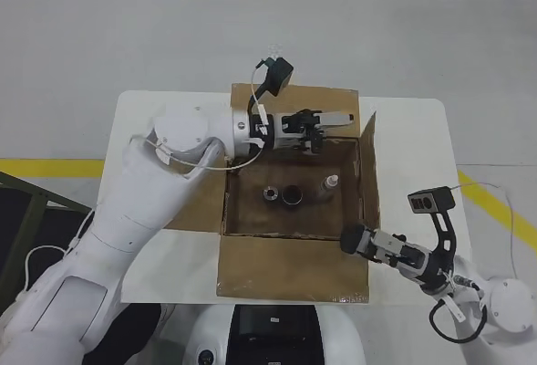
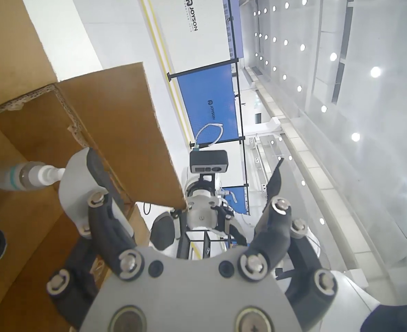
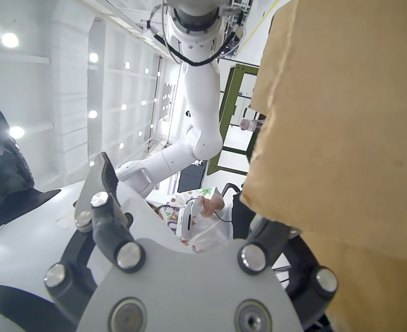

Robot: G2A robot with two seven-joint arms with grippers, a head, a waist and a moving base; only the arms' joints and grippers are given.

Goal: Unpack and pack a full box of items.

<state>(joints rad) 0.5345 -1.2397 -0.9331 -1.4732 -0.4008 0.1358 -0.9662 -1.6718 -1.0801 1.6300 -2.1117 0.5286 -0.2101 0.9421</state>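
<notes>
Note that the box (image 1: pixel 286 269) stands open on the worktop (image 1: pixel 414 128) with its flaps spread, except the right one, which stands up. Three items stand on its floor: a clear bottle (image 1: pixel 330 185), a dark round container (image 1: pixel 292 194) and a smaller item (image 1: pixel 270 192). The left gripper (image 2: pixel 184 162) hangs at the far wall, fingers apart and empty. The right gripper (image 1: pixel 348 239) sits at the near right corner, fingers apart, holding nothing. Judge unpacking as outstanding: every item seen is yet to be lifted out, then repacked.
</notes>
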